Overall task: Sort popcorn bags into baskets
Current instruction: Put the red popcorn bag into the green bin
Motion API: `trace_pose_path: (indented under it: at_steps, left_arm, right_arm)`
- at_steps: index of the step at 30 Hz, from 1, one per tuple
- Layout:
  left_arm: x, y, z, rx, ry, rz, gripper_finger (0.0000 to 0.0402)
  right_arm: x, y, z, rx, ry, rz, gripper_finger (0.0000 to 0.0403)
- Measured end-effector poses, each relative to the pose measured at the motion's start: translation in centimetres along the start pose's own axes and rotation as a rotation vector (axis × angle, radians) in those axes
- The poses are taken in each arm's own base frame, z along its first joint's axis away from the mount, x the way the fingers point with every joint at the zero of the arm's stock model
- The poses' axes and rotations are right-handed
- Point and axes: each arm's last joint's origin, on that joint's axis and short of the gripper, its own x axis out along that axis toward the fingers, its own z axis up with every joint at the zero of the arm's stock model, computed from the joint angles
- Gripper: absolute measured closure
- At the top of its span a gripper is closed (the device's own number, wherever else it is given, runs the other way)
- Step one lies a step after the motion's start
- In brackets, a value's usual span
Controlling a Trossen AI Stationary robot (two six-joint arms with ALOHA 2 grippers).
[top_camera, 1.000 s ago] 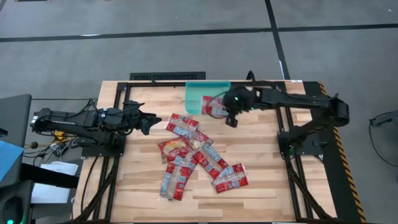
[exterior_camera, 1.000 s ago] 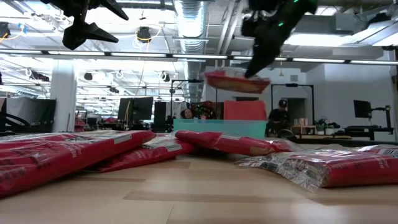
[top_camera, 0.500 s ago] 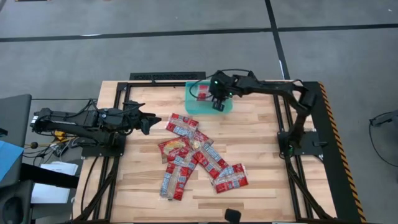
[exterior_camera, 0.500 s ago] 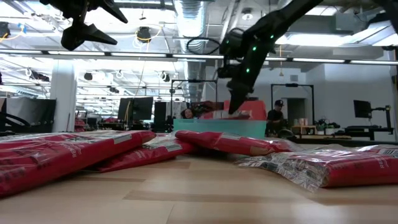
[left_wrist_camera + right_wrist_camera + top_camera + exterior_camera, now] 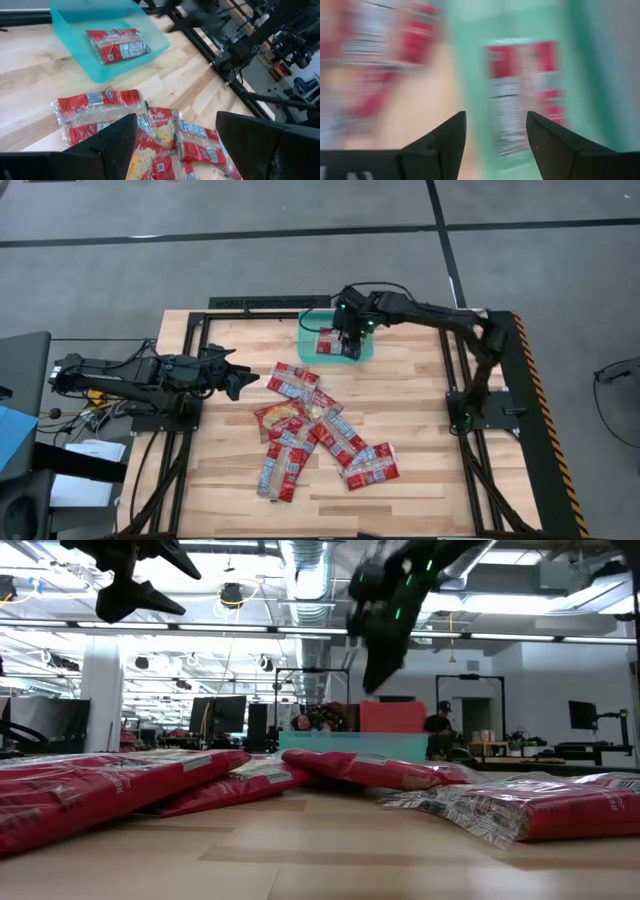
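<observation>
The teal basket (image 5: 336,336) stands at the table's far edge, with one red popcorn bag (image 5: 327,342) lying flat in it; both also show in the left wrist view, the basket (image 5: 80,60) and the bag (image 5: 118,44). My right gripper (image 5: 350,346) hovers open and empty over the basket's right part, above the bag (image 5: 520,95); in the low view it (image 5: 378,665) is above the basket (image 5: 350,746). Several more bags (image 5: 310,430) lie overlapping in a pile at mid-table. My left gripper (image 5: 242,378) is open and empty, held above the table left of the pile.
The pile reaches from the bag nearest the basket (image 5: 292,380) to the bag nearest the front edge (image 5: 372,468). Black frame rails (image 5: 260,304) run along the table's far edge behind the basket. Bare wood (image 5: 420,420) lies right of the pile.
My right gripper has carried a bag toward the table's far left over the basket, gone down into it, let the bag go and risen. The bag now lies flat in the basket.
</observation>
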Motion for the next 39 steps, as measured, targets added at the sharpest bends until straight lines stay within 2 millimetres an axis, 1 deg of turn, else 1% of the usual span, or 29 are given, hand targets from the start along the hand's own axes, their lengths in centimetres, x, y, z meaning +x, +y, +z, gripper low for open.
trace_pose_path:
  at_steps: [3, 5, 7, 9, 12, 16, 19, 22, 24, 26, 27, 29, 31, 33, 39]
  left_arm:
    - [0.0, 0.1, -0.1, 0.015, 0.009, 0.009, 0.0142]
    - [0.0, 0.1, -0.1, 0.025, 0.008, 0.009, 0.0142]
    - [0.0, 0.1, -0.1, 0.028, 0.009, 0.009, 0.0142]
    - [0.0, 0.1, -0.1, 0.03, 0.01, 0.008, 0.0142]
    - [0.0, 0.0, -0.1, 0.044, 0.03, -0.012, 0.0142]
    - [0.0, -0.1, -0.3, 0.073, 0.066, -0.046, 0.0142]
    - [0.0, -0.1, -0.3, 0.098, 0.082, -0.062, 0.0142]
    - [0.0, -0.1, -0.3, 0.123, 0.091, -0.072, 0.0142]
    - [0.0, -0.1, -0.3, 0.138, 0.092, -0.073, 0.0142]
    - [0.0, -0.1, -0.4, 0.151, 0.093, -0.073, 0.0142]
    - [0.0, -0.1, -0.4, 0.154, 0.093, -0.072, 0.0142]
    - [0.0, -0.1, -0.4, 0.155, 0.095, -0.071, 0.0142]
    - [0.0, -0.1, -0.4, 0.155, 0.095, -0.071, 0.0142]
    - [0.0, -0.1, -0.4, 0.156, 0.097, -0.069, 0.0142]
    - [0.0, 0.1, -0.5, 0.162, 0.111, -0.055, 0.0142]
  right_arm:
    - [-2.8, 2.8, -0.4, 0.049, -0.001, 0.153, 0.0172]
    - [-4.4, 5.1, -0.7, 0.087, 0.009, 0.218, 0.0177]
    - [-5.4, 7.5, -1.5, 0.115, 0.04, 0.253, 0.0182]
    - [-5.7, 10.1, -2.5, 0.135, 0.07, 0.255, 0.0184]
    - [-5.5, 13.8, -5.0, 0.125, 0.148, 0.233, 0.0181]
    - [-4.8, 17.7, -8.8, 0.11, 0.236, 0.24, 0.0161]
    - [-3.7, 20.4, -11.2, 0.081, 0.289, 0.258, 0.0143]
    - [-2.8, 23.0, -13.0, -0.005, 0.267, 0.294, 0.0129]
    - [-1.9, 24.6, -13.6, -0.064, 0.205, 0.309, 0.0123]
    - [-1.3, 25.6, -14.0, -0.116, 0.148, 0.289, 0.012]
    - [-1.3, 26.1, -14.1, -0.154, 0.128, 0.28, 0.0119]
    - [-0.6, 27.0, -14.1, -0.192, 0.091, 0.269, 0.0118]
    - [0.4, 27.5, -14.5, -0.21, 0.113, 0.241, 0.0117]
    - [1.7, 27.6, -15.1, -0.222, 0.18, 0.213, 0.0117]
    - [4.8, 27.2, -15.8, -0.219, 0.292, 0.142, 0.0117]
